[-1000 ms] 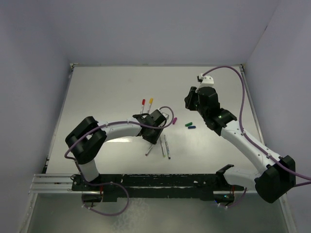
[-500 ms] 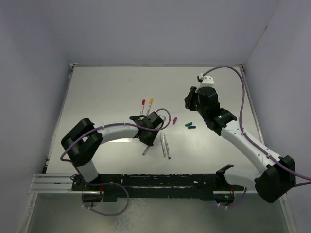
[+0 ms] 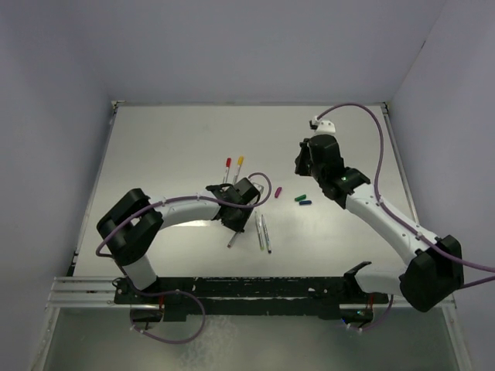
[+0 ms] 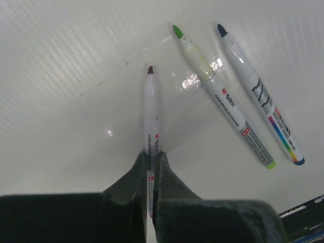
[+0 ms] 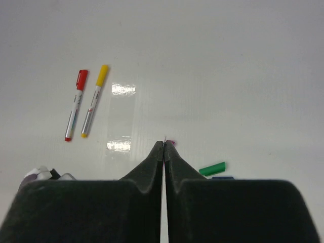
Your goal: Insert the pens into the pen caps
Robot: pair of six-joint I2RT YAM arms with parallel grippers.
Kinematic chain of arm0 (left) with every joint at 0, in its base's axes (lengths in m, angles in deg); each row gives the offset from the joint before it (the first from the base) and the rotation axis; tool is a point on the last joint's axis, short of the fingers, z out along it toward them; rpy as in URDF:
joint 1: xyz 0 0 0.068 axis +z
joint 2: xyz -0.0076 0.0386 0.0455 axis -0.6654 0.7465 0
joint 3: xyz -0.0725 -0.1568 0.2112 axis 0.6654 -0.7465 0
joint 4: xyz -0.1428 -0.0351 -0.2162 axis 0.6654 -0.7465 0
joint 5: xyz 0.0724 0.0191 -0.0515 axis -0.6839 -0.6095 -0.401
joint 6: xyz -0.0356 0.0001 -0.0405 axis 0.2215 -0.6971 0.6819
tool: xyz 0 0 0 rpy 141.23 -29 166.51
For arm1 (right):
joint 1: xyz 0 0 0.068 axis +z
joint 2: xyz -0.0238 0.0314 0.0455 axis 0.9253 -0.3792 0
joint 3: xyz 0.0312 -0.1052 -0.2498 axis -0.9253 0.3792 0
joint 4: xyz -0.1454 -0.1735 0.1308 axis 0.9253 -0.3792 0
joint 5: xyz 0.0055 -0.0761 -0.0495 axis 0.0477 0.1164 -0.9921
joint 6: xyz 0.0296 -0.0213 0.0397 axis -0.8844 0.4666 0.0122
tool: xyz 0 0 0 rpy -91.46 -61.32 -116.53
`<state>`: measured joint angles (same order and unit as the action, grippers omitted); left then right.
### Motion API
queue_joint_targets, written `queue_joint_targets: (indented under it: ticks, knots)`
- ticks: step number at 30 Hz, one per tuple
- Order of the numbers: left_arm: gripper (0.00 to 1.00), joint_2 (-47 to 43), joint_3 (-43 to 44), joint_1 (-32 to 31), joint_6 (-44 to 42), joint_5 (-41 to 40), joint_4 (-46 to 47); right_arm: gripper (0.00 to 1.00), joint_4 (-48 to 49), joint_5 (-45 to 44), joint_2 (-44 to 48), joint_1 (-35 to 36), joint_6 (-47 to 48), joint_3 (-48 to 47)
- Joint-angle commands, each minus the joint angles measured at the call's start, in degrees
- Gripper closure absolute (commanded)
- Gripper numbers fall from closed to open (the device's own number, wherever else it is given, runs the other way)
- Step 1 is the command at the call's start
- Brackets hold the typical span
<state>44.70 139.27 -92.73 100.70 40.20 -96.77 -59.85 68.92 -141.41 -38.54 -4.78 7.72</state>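
My left gripper [image 4: 151,158] is shut on a grey-white pen [image 4: 151,114] with a dark purple tip and holds it just over the table; in the top view the gripper [image 3: 234,219] sits at the table's middle. A green-tipped pen [image 4: 217,96] and a blue-tipped pen [image 4: 258,93] lie just to its right. My right gripper [image 5: 164,145] is shut and empty, above the purple cap [image 5: 171,143], which peeks out beside its tips. The green cap [image 5: 211,168] and the blue cap [image 5: 221,177] lie to the right. A red-capped pen [image 5: 76,104] and a yellow-capped pen [image 5: 94,99] lie together at the left.
In the top view the purple cap [image 3: 278,190], green cap [image 3: 298,197] and blue cap [image 3: 305,202] lie between the two grippers. The capped pens [image 3: 233,166] lie behind the left gripper. A purple cable [image 3: 263,182] loops over the left wrist. Walls enclose the table.
My left gripper has shifted slightly and closed on the pen. The right wrist has turned a little; the caps and other pens have not moved.
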Motion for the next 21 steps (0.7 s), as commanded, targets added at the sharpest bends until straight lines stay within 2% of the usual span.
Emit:
queue_joint_targets:
  ticks: [1, 5, 8, 11, 15, 21]
  knots:
    - [1.0, -2.84, -0.24, -0.21, 0.08, -1.95, 0.19, 1.0, -6.7, 1.0, -6.17, -1.02, -2.04, -6.62]
    - [1.0, -7.22, 0.11, -0.17, 0.12, -5.21, 0.05, 1.0, -8.62, 3.81, -10.94, -1.07, -3.53, -7.66]
    - [1.0, -10.68, -0.44, -0.19, 0.53, -8.01, 0.32, 0.83, -7.18, 5.79, -13.12, -1.05, -4.52, -6.76]
    - [1.0, -13.74, -1.51, -0.13, 0.84, -10.16, 1.03, 0.79, -6.53, 4.89, -16.2, -1.04, -3.71, -7.21]
    - [1.0, -16.07, -2.86, -0.09, 2.07, -11.96, 1.37, 0.63, -6.69, 6.79, -19.81, -0.96, -3.86, -7.77]
    - [1.0, -20.31, -6.0, -0.04, 5.72, -13.42, 2.25, 0.58, -5.7, 8.44, -23.46, -0.96, -4.1, -8.28]
